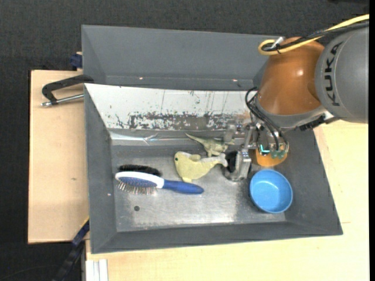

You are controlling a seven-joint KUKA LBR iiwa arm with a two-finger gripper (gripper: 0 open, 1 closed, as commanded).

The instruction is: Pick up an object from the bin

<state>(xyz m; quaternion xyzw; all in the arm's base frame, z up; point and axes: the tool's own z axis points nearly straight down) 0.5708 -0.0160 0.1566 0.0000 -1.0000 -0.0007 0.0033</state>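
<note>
Bin (99, 174): grey metal, sloped walls, flat floor with a few loose things spread out.
Arm: comes in from the right, orange cover (290, 81) on the wrist, yellow cable (304, 38) looped over the top.
Gripper (237, 164): low in the bin, right of centre, near the back wall, just left of the bowl.
Gripper state: can't tell whether it is open or closed, too dark and cluttered there.
Soft toy (193, 165): pale yellow, lumpy, lying on the floor mid-bin. Its thin right end reaches up to the gripper. Can't tell whether it is touching or gripped.
Olive thing (205, 140): thin and pointed, just behind the soft toy by the back wall. Kind unclear.
Brush (149, 182): white and black head, blue handle, lying flat in the left half. Handle tip is just below the soft toy.
Bowl (270, 192): blue, round, upright, in the front right corner.
Orange thing (270, 157): small and round, just behind the bowl, partly hidden under the wrist.
</note>
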